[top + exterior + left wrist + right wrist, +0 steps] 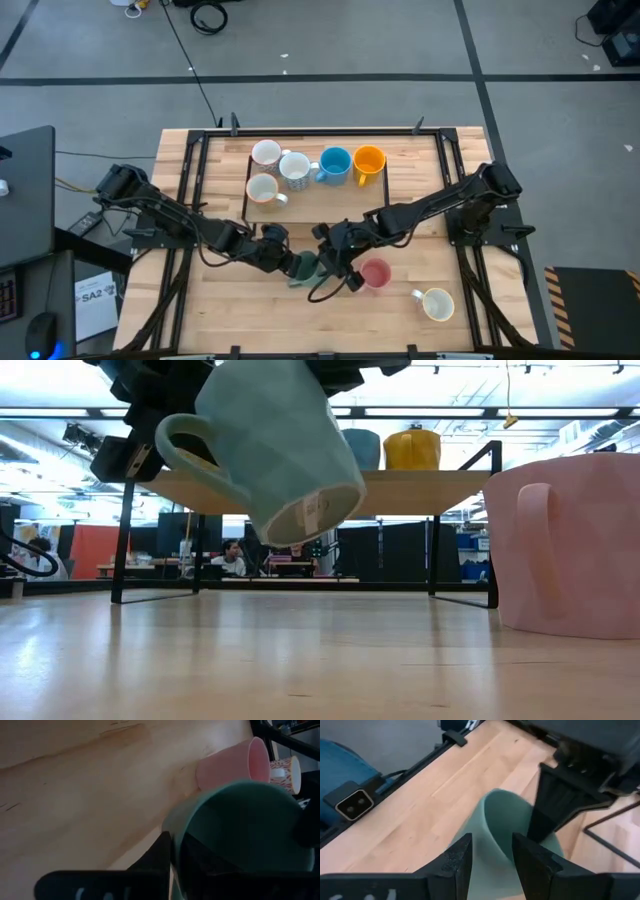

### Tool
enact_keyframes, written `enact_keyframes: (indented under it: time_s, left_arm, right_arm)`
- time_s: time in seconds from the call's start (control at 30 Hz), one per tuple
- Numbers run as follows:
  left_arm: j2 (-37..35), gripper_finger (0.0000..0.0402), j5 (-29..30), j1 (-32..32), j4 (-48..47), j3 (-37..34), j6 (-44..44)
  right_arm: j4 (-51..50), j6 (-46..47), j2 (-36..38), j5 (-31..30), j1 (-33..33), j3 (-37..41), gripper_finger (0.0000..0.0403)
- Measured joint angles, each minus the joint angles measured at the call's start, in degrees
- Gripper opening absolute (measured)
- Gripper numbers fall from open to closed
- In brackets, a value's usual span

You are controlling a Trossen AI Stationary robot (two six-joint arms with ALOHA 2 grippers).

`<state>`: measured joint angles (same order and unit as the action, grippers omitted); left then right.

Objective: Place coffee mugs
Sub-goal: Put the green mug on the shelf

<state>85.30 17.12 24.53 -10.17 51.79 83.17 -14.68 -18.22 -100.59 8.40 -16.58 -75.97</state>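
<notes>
The left gripper [285, 257] reaches in from the left side of the wooden table [200, 300] and grasps the rim of the pale green ceramic mug [275, 445]: in the left wrist view one dark finger [167, 852] presses the outside of the wall. The mug hangs tilted, clear of the tabletop, its handle to one side and its base showing in the low view. The right gripper [330, 262] meets it from the other side, its two fingers [457, 860] spread apart, with the mug's rim just beyond the tips; whether they touch it cannot be told. Just past the right fingers stands the pink ceramic mug [375, 273], upright on the table. Farther right lies a cream mug [437, 303]. Behind both grippers, on the raised wooden shelf [405, 160], stand three white mugs [266, 153], a blue mug [335, 164] and an orange-yellow mug [369, 161].
</notes>
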Motion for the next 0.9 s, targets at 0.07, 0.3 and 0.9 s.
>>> enact_keyframes:
  time_s: [0.07,0.3,0.9]
  left_arm:
    - [0.06,0.003,-0.07,0.02,-0.02,0.0,-0.01]
    - [0.11,0.0031,-0.4,0.0,0.35,-0.04,0.13]
    - [0.11,0.0031,-2.61,-0.85,2.19,-0.04,1.82]
  right_arm:
    - [-0.68,0.02,-0.47,0.75,0.0,-0.08,0.0145]
    - [-2.27,0.44,-1.01,1.55,-0.07,-0.19,0.0145]
    - [-6.79,0.44,-1.01,1.92,-0.07,-0.13,0.0145]
